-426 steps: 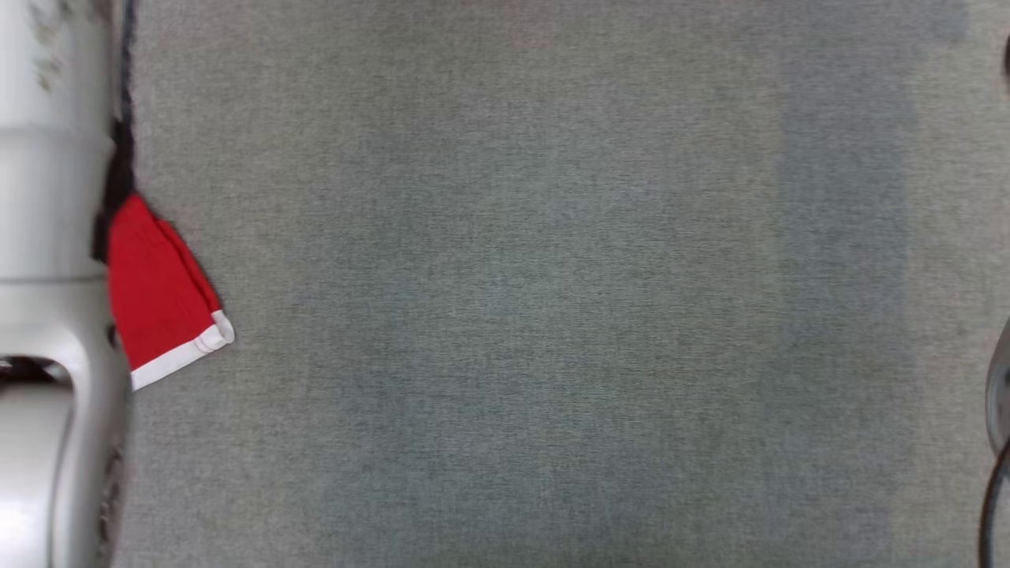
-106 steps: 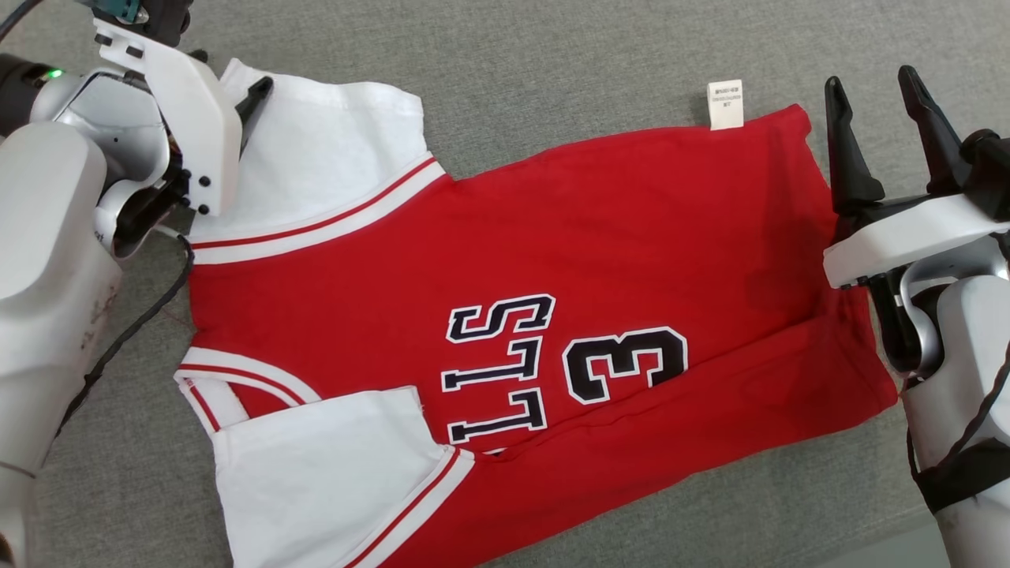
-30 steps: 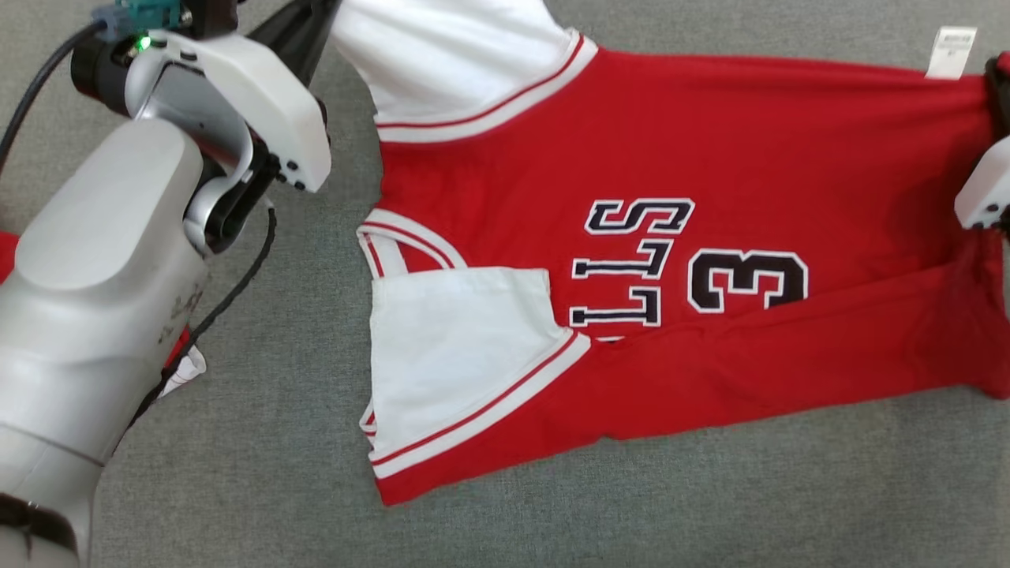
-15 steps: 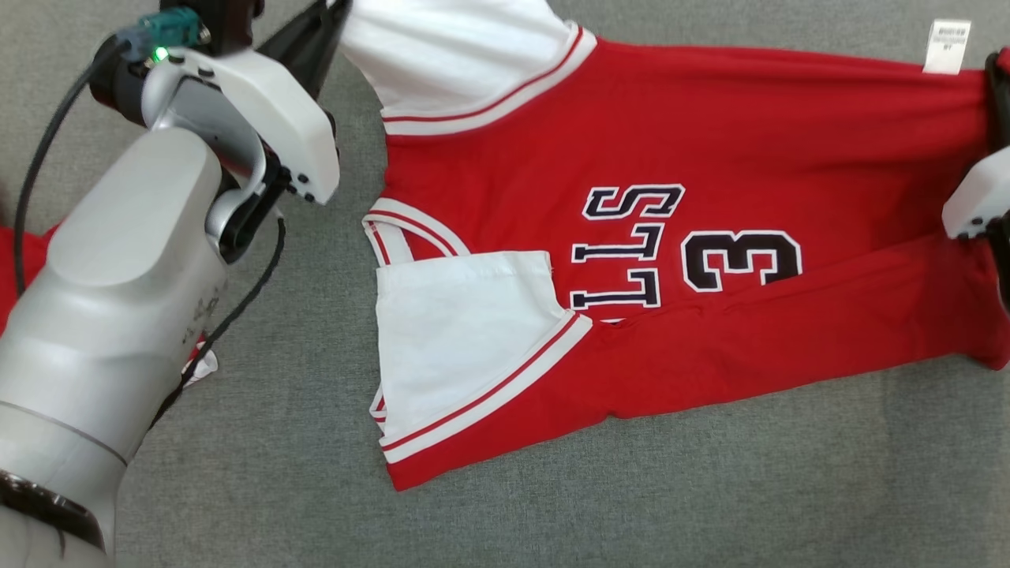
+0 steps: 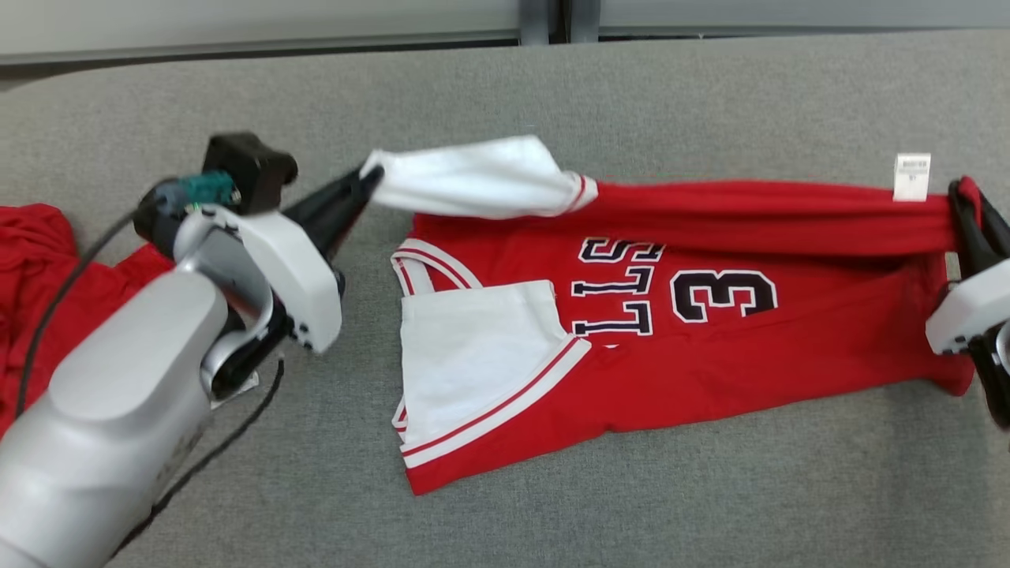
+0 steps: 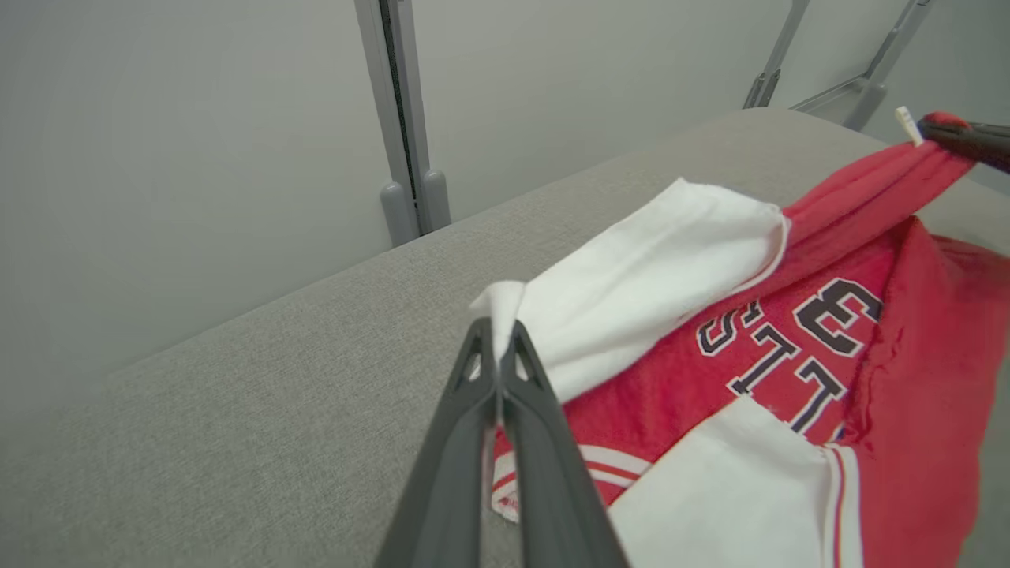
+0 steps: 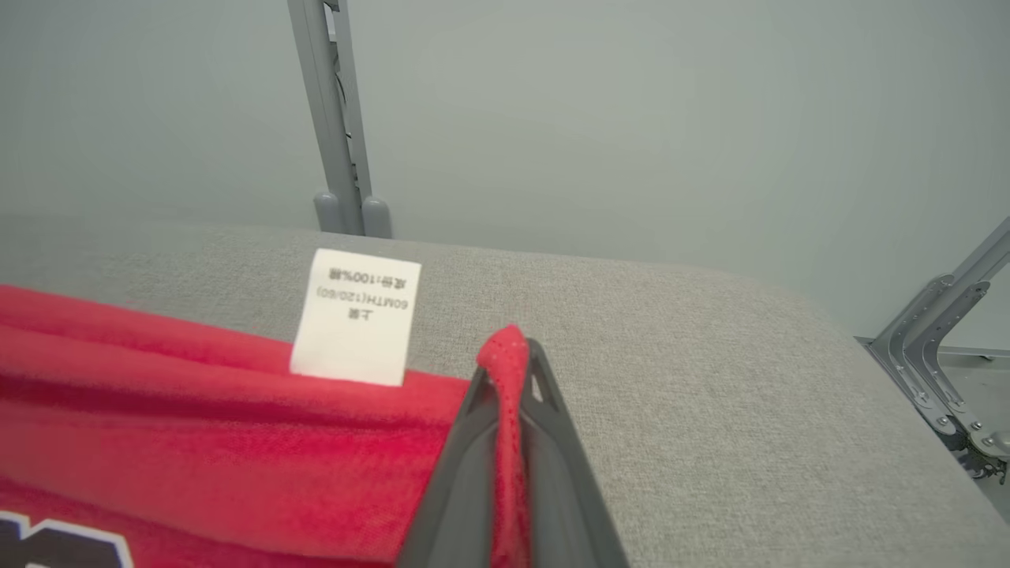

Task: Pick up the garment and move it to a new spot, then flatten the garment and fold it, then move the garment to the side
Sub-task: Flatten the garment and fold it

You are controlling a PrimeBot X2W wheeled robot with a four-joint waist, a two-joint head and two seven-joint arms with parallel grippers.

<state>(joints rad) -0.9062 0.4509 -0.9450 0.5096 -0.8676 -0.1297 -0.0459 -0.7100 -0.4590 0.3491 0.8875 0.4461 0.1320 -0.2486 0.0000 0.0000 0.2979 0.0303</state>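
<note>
Item: garment [image 5: 694,355], red, lying on the table [image 5: 631,513]; left gripper [image 5: 369,177] clamping its white sleeve [image 5: 473,180] at 10 o'clock; right gripper [image 5: 961,194] clamping its hem [image 5: 939,211] at 3 o'clock. Far edge, held higher a moment ago, now lowering taut between them: folding under way.

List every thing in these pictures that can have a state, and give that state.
jersey: far edge lifted, near half lying flat
left gripper: shut on white sleeve
right gripper: shut on red hem corner
care label: sticking up from lifted edge
second red garment: crumpled
</note>
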